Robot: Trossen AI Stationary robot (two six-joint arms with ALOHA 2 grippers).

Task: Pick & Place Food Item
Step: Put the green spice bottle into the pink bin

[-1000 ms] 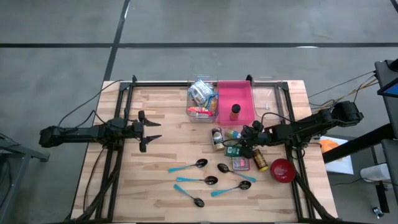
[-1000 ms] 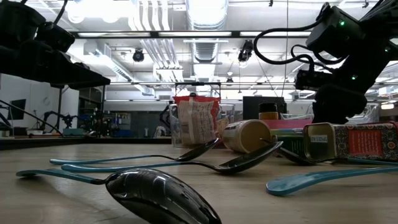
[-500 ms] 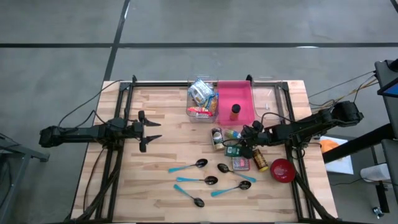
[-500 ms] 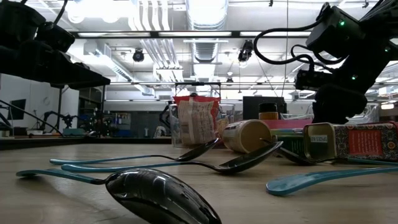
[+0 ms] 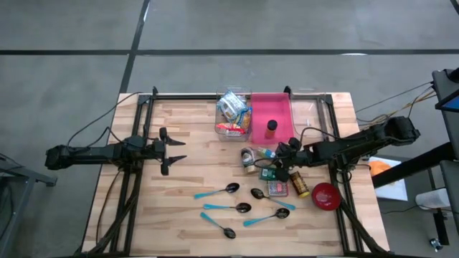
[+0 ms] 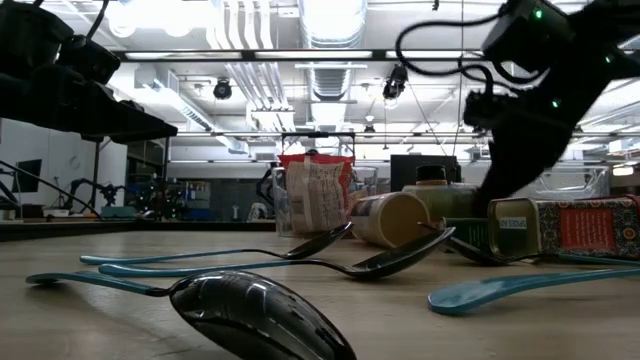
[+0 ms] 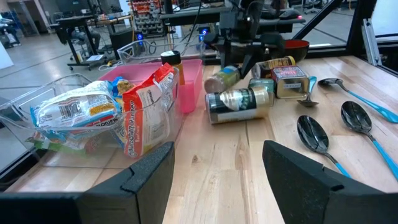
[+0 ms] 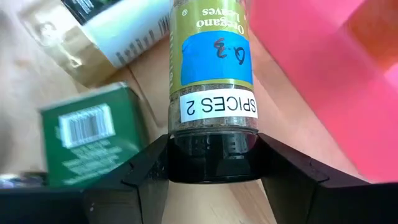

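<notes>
Currently the right gripper (image 8: 211, 163) is clamping the oregano spice jar (image 8: 211, 68) by its dark cap; seemingly off the counter (image 5: 186, 143), it could slip.

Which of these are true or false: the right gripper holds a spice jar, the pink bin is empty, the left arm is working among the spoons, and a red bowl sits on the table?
1. The right gripper is shut on the spice jar. True.
2. The pink bin is empty. False: a small bottle stands in it.
3. The left gripper is among the spoons. False: it waits open at the table's left side, apart from them.
4. A red bowl sits near the table's right edge. True.
</notes>
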